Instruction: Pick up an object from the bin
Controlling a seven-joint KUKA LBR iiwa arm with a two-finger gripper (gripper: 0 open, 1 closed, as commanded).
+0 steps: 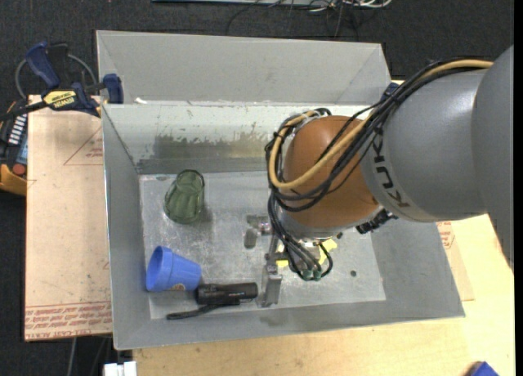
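We find the arm (445, 149) entering the bin (122, 203) from the right. Its orange cover (331, 174), looped with black and yellow cables (282, 158), hangs over the middle of the floor.

The pincer (263, 260) sits below the cover, low over the floor and slightly towards the front of the bin. Its two grey fingers (271, 286) appear spread: one lies towards the middle of the bin, the other towards the front wall. We see nothing between them.

Three loose things lie on the floor, all to the left of the pincer.
- A black tool (225, 292), long and slim, lies flat along the front wall. A thin tail runs off to its left. Its right end is just beside the front finger, and we cannot tell whether they touch.
- A blue cup (170, 270) lies on its side in the front left corner, just beside the tool's left end. Its mouth faces left.
- A green cup (185, 196), see-through, sits near the back left of the floor, well apart from the pincer and from the other two things.

The black tool is the thing nearest the pincer. It lies on the floor and is not held.
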